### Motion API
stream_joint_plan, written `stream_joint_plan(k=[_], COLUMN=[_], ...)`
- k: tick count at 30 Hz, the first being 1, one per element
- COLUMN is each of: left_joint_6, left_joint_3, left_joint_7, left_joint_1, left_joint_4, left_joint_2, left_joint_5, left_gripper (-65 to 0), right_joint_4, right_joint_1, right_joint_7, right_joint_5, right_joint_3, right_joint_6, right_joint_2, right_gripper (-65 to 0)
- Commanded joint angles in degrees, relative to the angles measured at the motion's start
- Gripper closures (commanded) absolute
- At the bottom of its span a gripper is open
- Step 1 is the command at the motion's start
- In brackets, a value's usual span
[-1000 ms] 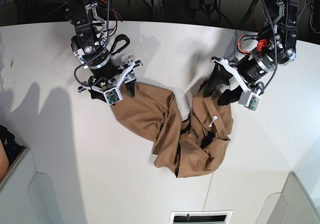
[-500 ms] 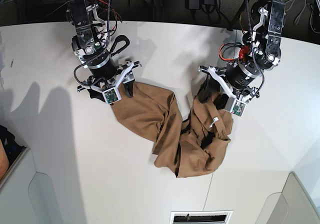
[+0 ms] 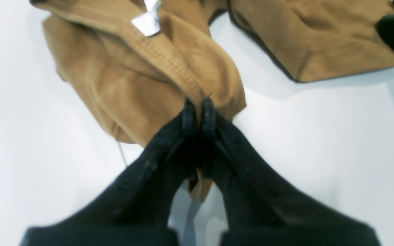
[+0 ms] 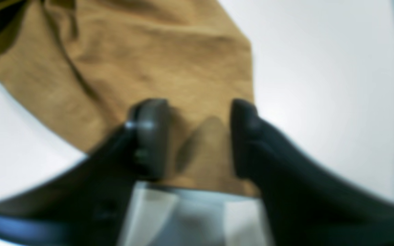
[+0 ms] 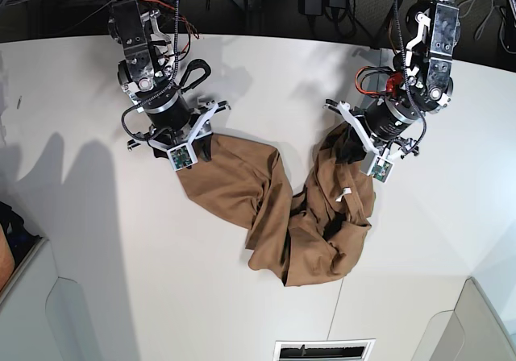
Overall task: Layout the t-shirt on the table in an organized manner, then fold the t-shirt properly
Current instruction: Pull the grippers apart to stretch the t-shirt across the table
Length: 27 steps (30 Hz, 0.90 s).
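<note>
The t-shirt [image 5: 298, 216] is lying crumpled on the table [image 5: 97, 240], bunched in a rough U shape toward the middle, nearer the table's far edge than its near one, with two tails reaching up toward the arms. A small white tag [image 5: 344, 193] is showing on the fold under the left arm.

The left gripper [image 3: 198, 114] is pinching a ridge of the cloth: in the left wrist view its two black fingertips [image 3: 188, 116] are pressing together on a stitched hem, with tan fabric bulging out on both sides and a strip hanging below between the fingers.

The right gripper [image 4: 197, 136] is sitting over the other tail's corner, near the table's far edge. In the blurred right wrist view its fingers [image 4: 150, 136] are standing partly apart, straddling a raised fold of the shirt. Whether the pads are actually gripping the fold is not clear.
</note>
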Motion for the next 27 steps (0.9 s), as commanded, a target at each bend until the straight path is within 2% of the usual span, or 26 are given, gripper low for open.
stream_joint_plan(k=[1,2,3,9,14,21,27], left_joint_6=[-0.37,-0.37,-0.39,-0.39,-0.39,-0.39,-0.39], left_joint_3=[-0.96,-1.51,-1.97,-3.17,-6.38,-14.47,-21.27], left_joint_7=[-1.09,-1.07,-1.07,-1.07,-1.01,-0.59,-0.63], left_joint_1=[-0.87,-0.87,-0.87,-0.87,-0.87,-0.87,-0.87], left_joint_4=[1.05,1.05,1.05,1.05,1.05,1.05,1.03], left_joint_2=[-0.37,-0.37,-0.42,-0.9,-2.29,-6.1,-10.67], left_joint_5=[-0.37,-0.37,-0.46,-1.11,-1.14,-1.22,-0.83], left_gripper=[0.0,0.0,0.0,0.0,0.0,0.0,0.0], right_joint_4=[-0.02,-0.13,-0.15,-0.15,-0.15,-0.15,-0.15], right_joint_1=[0.46,0.46,0.48,0.46,0.44,0.44,0.44], right_joint_7=[-1.25,-1.25,-1.22,-1.73,-2.99,-3.82,-4.22], right_joint_5=[-0.87,-0.87,-0.87,-0.9,-0.87,-0.74,2.36], right_joint_3=[0.15,0.15,0.15,0.63,5.16,14.47,16.9], right_joint_6=[-0.28,-0.26,-0.26,-0.28,-0.28,0.39,0.39], right_joint_2=[0.17,0.17,0.17,0.33,0.33,0.44,2.69], right_gripper=[-10.3,-3.6,0.0,0.0,0.0,0.0,0.0])
